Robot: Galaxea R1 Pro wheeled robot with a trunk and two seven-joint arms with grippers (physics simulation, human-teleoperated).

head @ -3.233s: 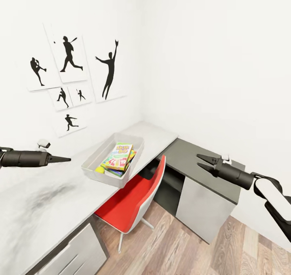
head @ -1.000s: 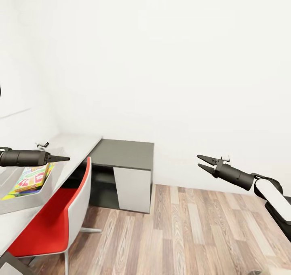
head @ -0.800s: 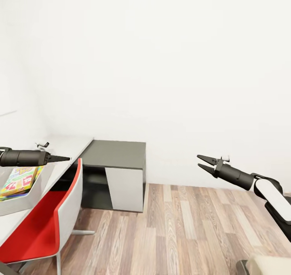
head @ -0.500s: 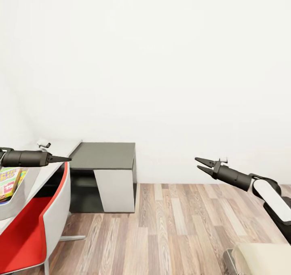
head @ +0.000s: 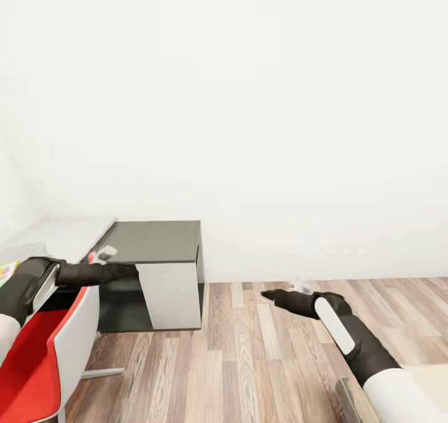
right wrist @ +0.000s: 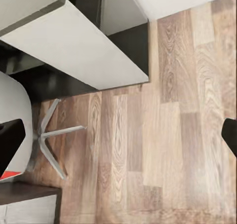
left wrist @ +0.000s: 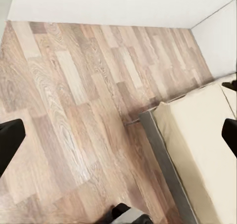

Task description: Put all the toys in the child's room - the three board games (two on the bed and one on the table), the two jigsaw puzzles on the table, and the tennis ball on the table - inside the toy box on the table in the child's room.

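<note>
At the head view's far left edge a sliver of the light-grey toy box [head: 17, 249] shows, with a colourful box corner [head: 5, 268] inside it. It rests on the pale table [head: 65, 231], which joins a lower dark grey section [head: 155, 239] with a white panel [head: 169, 293]. My left gripper [head: 127, 271] hovers in front of that dark section, open and empty. My right gripper [head: 269, 296] hangs over the wooden floor, open and empty. The bed [left wrist: 197, 150], with its beige mattress and dark frame, lies below the left gripper [left wrist: 118, 135] in its wrist view. The right gripper [right wrist: 118, 135] looks down on floor.
A red-and-white swivel chair [head: 43, 354] stands at the table, its star base [right wrist: 49, 135] on the floor. Wood flooring [head: 249, 361] stretches between table and bed corner [head: 423, 376]. A plain white wall [head: 249, 130] is ahead.
The camera has swung right, so the toy box has slid almost off the left edge. Both arms have dropped and drawn in toward the middle of the view.
</note>
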